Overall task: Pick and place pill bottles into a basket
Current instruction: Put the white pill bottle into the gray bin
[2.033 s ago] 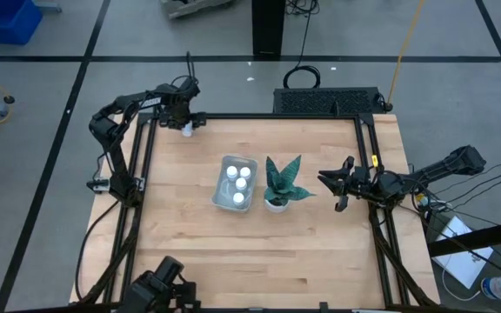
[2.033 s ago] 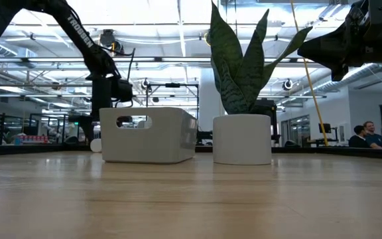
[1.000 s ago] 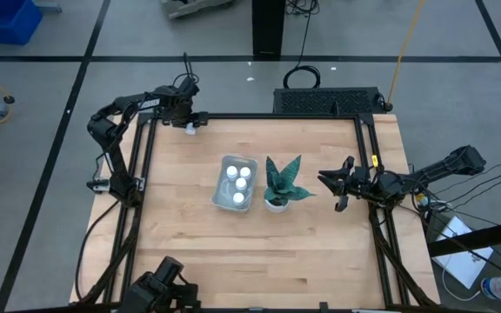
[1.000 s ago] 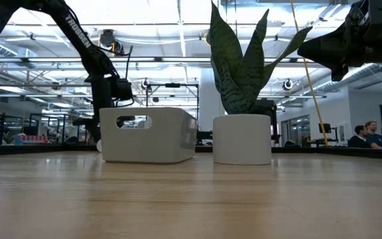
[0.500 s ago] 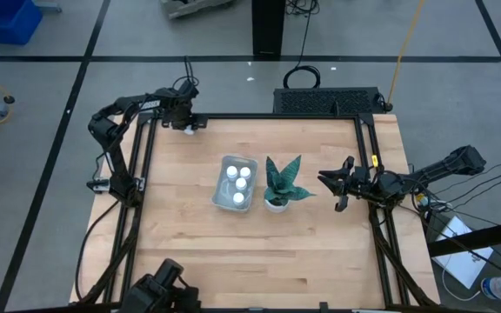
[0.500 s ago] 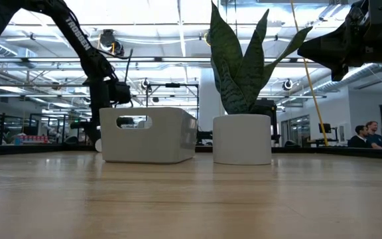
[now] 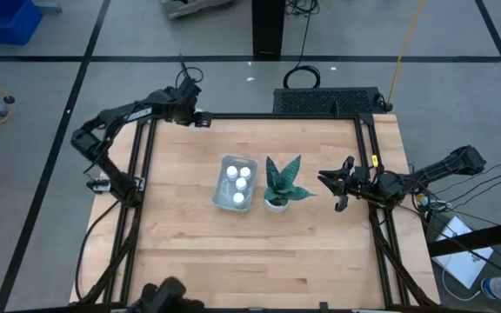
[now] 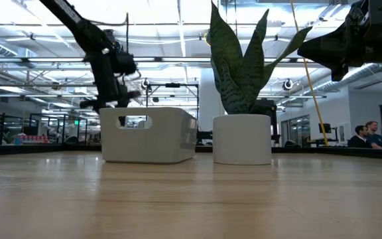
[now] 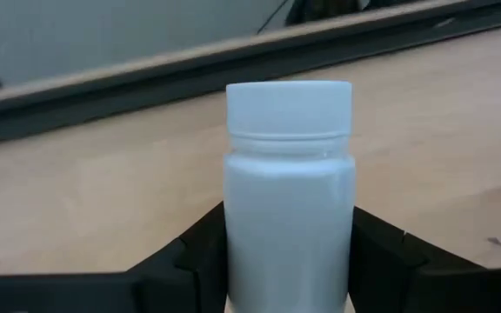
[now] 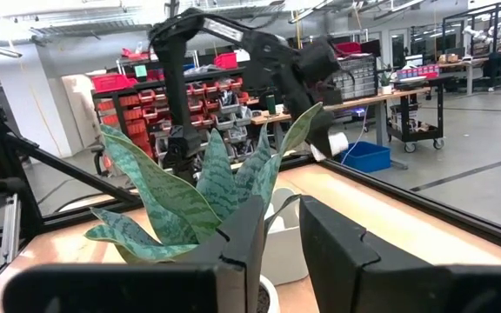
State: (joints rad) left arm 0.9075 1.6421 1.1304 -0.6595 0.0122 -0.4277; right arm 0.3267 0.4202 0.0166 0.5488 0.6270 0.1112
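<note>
At the far left corner of the wooden table [image 7: 190, 217] we record the left gripper [image 7: 200, 120], raised off the surface and clenched on one pill bottle [image 9: 290, 200]; the left wrist view shows this white bottle upright between the two dark fingers [image 9: 190, 261], cap uppermost. Near the table's middle we list the basket [image 7: 237, 183], a pale rectangular tray holding four pill bottles [image 7: 240, 178], white caps up. Just beside the basket on its right we note a small white pot [image 7: 274, 205] with a green spiky plant [image 7: 283, 178]. At the right edge of the table we enter the right gripper [image 7: 342, 184], held above the surface and apart from the pot, its fingers [image 10: 242, 243] parted by a narrow gap and holding nothing.
</note>
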